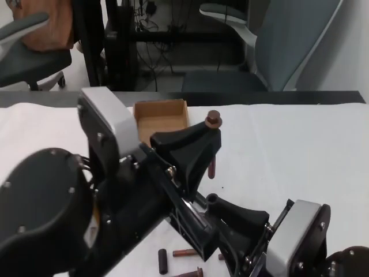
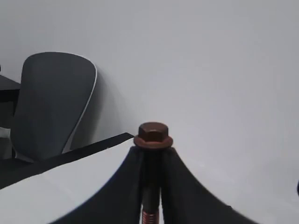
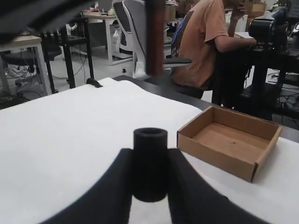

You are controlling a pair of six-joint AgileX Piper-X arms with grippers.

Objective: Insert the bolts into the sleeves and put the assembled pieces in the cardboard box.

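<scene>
Bright, even indoor light casts faint shadows.

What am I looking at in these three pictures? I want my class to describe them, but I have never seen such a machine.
These are two robot arms working over a white cloth. One picture looks down from behind the arms. The other two come from a camera on each arm's wrist. The left gripper holds a brown bolt upright, head on top. The right gripper holds a black sleeve, open end up, with the bolt hanging above it. An open cardboard box stands on the cloth beyond them. Near the arms lie a spare sleeve and loose bolts.
</scene>
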